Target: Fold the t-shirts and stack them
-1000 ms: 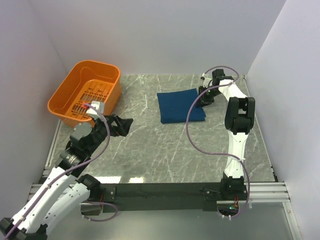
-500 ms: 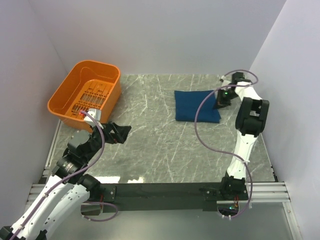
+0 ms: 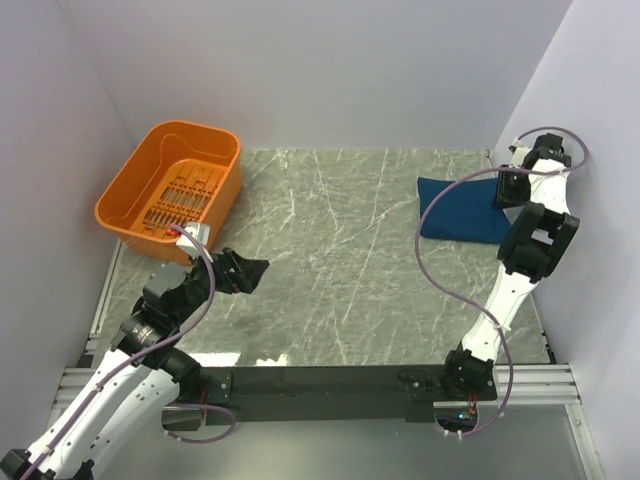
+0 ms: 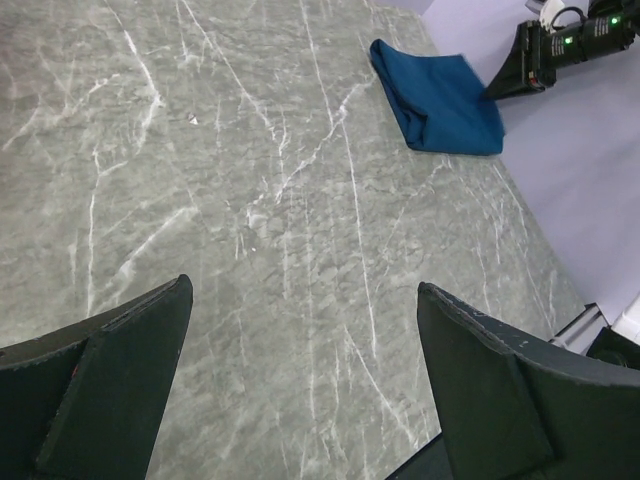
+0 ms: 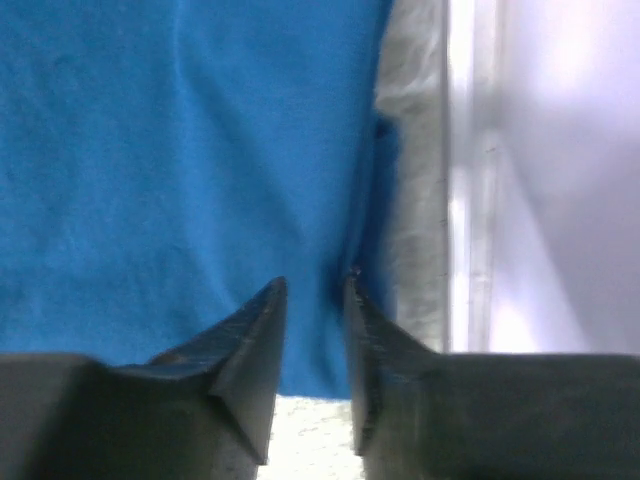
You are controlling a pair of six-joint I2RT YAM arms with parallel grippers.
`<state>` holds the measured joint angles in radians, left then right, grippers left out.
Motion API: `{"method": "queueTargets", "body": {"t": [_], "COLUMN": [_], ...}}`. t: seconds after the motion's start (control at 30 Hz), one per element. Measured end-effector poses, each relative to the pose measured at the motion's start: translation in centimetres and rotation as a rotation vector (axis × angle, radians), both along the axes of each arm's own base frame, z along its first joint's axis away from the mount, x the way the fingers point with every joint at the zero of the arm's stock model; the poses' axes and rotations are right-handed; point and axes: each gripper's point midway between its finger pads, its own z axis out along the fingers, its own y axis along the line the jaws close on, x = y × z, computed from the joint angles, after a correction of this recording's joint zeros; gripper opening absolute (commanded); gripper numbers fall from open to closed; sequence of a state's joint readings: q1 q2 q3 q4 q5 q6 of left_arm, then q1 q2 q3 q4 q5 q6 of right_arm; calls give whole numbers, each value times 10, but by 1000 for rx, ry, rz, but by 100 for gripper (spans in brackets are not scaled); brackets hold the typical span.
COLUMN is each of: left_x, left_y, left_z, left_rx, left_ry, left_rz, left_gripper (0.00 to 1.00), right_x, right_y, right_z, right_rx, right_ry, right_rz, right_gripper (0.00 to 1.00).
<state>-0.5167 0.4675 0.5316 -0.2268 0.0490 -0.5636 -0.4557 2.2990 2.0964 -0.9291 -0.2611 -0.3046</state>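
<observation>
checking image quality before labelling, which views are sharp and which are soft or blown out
Top external: evenly lit and sharp, t-shirt and orange basket crisp. Left wrist: marble table sharp, its own fingers dark. Right wrist: soft focus up close on the t-shirt, right side washed out white.

In the blurred right wrist view the t-shirt (image 5: 180,150) runs off the top and left edges. Whether cloth is pinched by the right gripper (image 5: 315,282) (fingertips nearly together) cannot be told. From above, that gripper hides its right edge.
</observation>
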Motion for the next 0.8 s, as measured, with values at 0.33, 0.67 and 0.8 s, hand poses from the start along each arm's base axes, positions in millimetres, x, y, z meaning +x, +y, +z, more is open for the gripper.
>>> {"method": "queueTargets", "body": {"t": [0.33, 0.67, 0.8], "left_x": [1, 11, 21], "left_y": [-2, 14, 33], "left_z": [-2, 6, 13], "left_rx": [3, 31, 89], "left_ry": [8, 14, 47], "left_rz": [-6, 99, 215], "left_gripper": [100, 99, 99], "right_x": [-10, -58, -93], "right_y": [16, 69, 103], "right_z": [1, 104, 155], "right_rx": [-129, -240, -250], "right_ry": [46, -173, -378], "right_rz": [90, 203, 237], "right_gripper": [53, 86, 89]}}
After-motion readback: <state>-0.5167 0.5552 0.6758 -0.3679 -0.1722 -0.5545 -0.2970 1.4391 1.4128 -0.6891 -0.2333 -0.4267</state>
